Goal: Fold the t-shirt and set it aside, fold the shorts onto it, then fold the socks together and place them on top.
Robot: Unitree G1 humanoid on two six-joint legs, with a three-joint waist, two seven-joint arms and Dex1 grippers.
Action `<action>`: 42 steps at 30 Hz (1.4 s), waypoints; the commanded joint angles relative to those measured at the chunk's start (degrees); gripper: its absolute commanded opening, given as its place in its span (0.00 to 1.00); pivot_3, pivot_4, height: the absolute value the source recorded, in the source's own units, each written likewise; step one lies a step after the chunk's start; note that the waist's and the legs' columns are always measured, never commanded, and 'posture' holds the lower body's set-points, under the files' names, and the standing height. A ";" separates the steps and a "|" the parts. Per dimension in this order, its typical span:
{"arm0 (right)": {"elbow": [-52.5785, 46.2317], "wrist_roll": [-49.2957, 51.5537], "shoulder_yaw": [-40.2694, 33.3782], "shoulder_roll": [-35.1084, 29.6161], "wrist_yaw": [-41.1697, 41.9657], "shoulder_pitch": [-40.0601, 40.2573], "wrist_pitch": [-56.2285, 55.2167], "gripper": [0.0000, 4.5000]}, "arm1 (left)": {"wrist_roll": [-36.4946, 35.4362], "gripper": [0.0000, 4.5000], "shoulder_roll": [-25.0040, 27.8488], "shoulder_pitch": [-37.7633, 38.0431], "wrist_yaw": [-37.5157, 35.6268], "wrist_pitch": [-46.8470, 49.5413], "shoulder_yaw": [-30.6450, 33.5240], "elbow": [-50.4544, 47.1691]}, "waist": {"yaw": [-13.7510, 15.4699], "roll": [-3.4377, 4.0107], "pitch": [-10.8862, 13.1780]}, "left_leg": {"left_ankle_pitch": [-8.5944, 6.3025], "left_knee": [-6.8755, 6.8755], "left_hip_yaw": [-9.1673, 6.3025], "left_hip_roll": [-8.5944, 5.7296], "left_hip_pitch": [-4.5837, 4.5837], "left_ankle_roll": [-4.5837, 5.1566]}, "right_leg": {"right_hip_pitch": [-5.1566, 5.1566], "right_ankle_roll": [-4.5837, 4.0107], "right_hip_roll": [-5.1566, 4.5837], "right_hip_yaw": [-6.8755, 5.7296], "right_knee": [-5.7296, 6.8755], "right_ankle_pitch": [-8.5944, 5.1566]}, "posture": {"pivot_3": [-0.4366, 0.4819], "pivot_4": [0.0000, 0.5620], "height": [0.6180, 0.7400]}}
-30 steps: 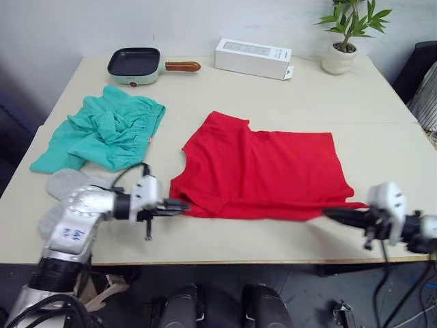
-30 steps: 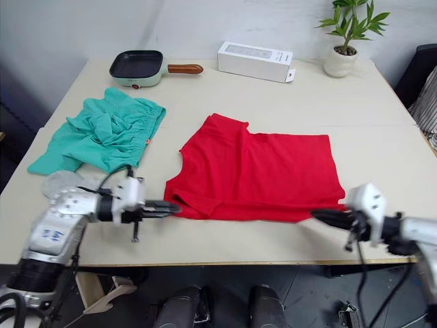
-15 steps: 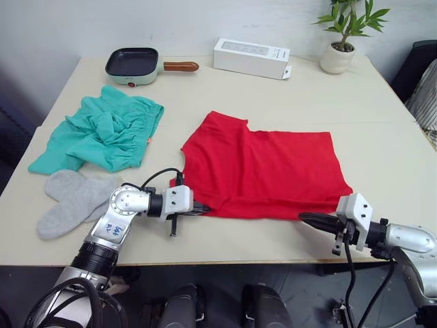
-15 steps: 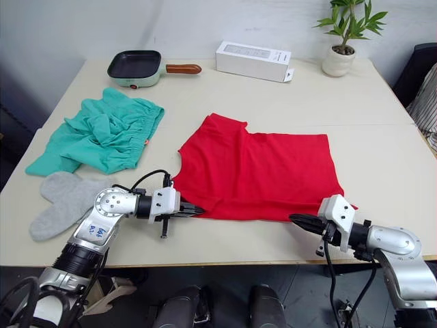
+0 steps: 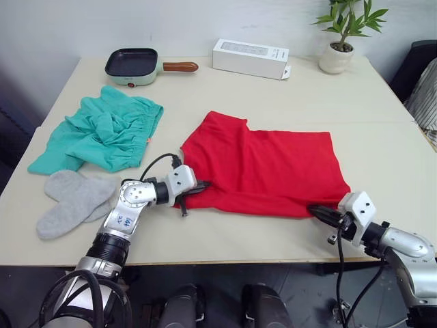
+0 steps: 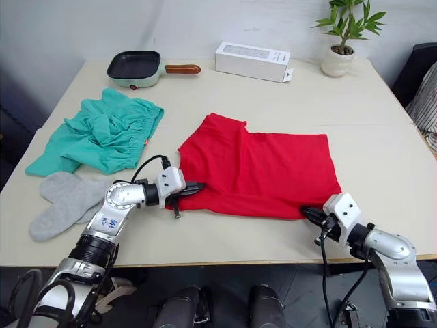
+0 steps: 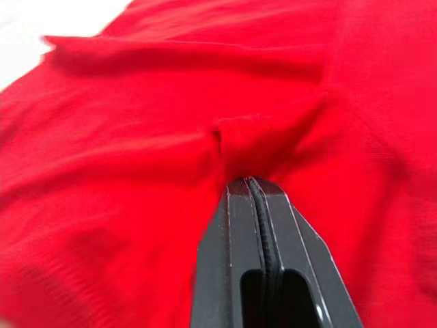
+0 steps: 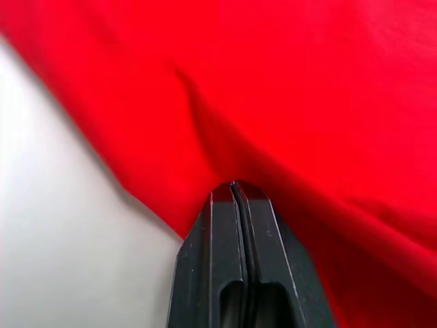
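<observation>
the bright red short-sleeved cloth t-shirt [image 5: 270, 171] is spread flat near the front middle of the pale wooden table [image 5: 382, 102], already doubled into a broad rectangle. its near edge is pinched at 2 places: the left gripper [image 5: 199, 187] is clamped together on the cloth at the near left corner, and the right gripper [image 5: 318, 210] is closed on the near right corner. this paired hold seems meant to lay the edge down evenly to finish the fold already made. the crumpled teal-green cloth shorts [image 5: 102, 133] lie well to the left, and the 2 light grey knit socks [image 5: 72, 199] rest just in front of them, kept apart for later steps.
</observation>
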 commanded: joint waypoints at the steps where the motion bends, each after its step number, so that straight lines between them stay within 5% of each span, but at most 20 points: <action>1: 4.43 -0.61 -3.79 -1.00 -1.93 -0.12 -2.38 0.00 | -1.21 0.01 0.38 -0.25 2.26 1.38 3.34 0.77 | 0.00 0.00 0.00 | 0.00 0.00 0.00 0.00 0.00 0.00 | 0.00 0.00 0.00 -0.02 0.00 0.00 | 0.48 0.27 1.00; 10: 19.76 -0.04 -11.19 -1.43 -7.63 -3.56 -9.96 0.00 | -5.14 0.01 3.44 1.86 0.98 6.71 8.57 -2.02 | -0.02 -0.12 -0.07 | 0.00 0.00 -0.01 -0.02 0.01 0.01 | 0.04 0.03 0.00 -0.09 -0.03 0.01 | 0.48 0.27 1.00; 16: 14.29 9.31 -16.93 -0.59 -5.68 -3.23 -5.76 0.00 | -10.59 0.01 5.50 3.65 -3.89 9.17 11.24 -8.56 | -0.17 -0.10 -0.06 | 0.00 -0.06 0.00 0.01 -0.01 -0.03 | 0.00 0.03 -0.01 0.04 -0.06 0.01 | 0.48 0.27 1.00; 22: -2.61 9.45 -9.12 -0.36 0.88 6.07 -1.41 0.00 | -9.12 0.01 5.60 9.07 -8.53 9.94 4.89 -18.50 | -0.03 -0.09 -0.07 | -0.05 -0.18 -0.05 0.07 0.01 -0.11 | 0.05 0.03 0.06 0.19 -0.22 0.01 | 0.48 0.27 1.00; 32: 12.41 1.41 -7.49 -0.05 -3.91 1.65 -8.97 0.00 | -0.74 0.01 5.21 11.50 0.75 8.84 2.81 -9.67 | -0.02 -0.04 -0.28 | -0.03 -0.16 0.01 0.02 0.09 -0.05 | 0.07 0.02 0.00 0.28 -0.28 0.02 | 0.48 0.27 1.00; 38: 13.80 7.77 -14.16 -4.54 2.25 3.16 -7.73 0.00 | -10.03 0.01 7.63 13.35 -5.02 9.27 8.36 -15.82 | -0.05 -0.02 -0.34 | -0.05 -0.19 0.00 0.05 0.10 -0.06 | 0.05 0.01 0.00 0.27 -0.27 0.02 | 0.48 0.27 1.00; 42: 10.55 5.64 -14.16 -8.42 6.98 6.06 -11.52 0.20 | -11.23 0.26 12.92 15.15 -9.26 6.20 11.00 -21.91 | -0.22 -0.03 -0.31 | -0.08 -0.22 0.00 0.11 0.04 -0.10 | 0.01 0.00 0.02 0.26 -0.31 0.02 | 0.48 0.27 1.00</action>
